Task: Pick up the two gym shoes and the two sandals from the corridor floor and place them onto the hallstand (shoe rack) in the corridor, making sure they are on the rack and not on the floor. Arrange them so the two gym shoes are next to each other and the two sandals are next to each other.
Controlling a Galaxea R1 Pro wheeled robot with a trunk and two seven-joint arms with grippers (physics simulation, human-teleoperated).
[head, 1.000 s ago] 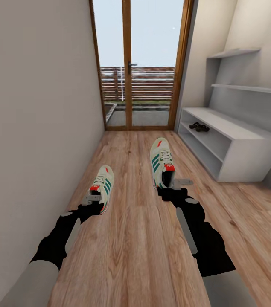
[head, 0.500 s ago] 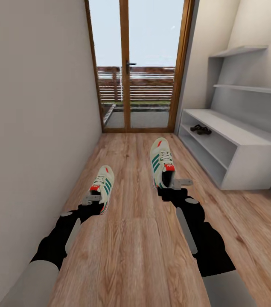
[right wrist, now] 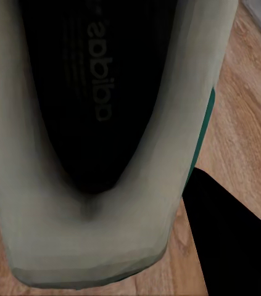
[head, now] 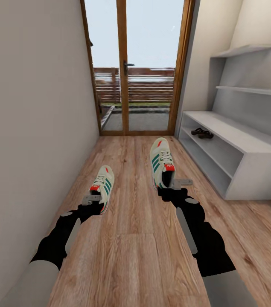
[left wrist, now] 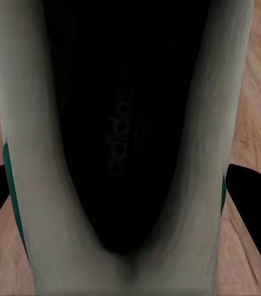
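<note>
The hallstand (head: 237, 149) runs off the head view's right edge, so its full width and the ends of its two upper shelves cannot be seen. The two sandals (head: 202, 133) on its lower shelf are too small to make out straps or soles. Each gym shoe's heel shows between the jaws holding it: the left gym shoe (head: 102, 186) in the left gripper (head: 93, 201), the right gym shoe (head: 162, 161) in the right gripper (head: 172, 186). In both wrist views the shoe is cropped at the frame, toes unseen.
</note>
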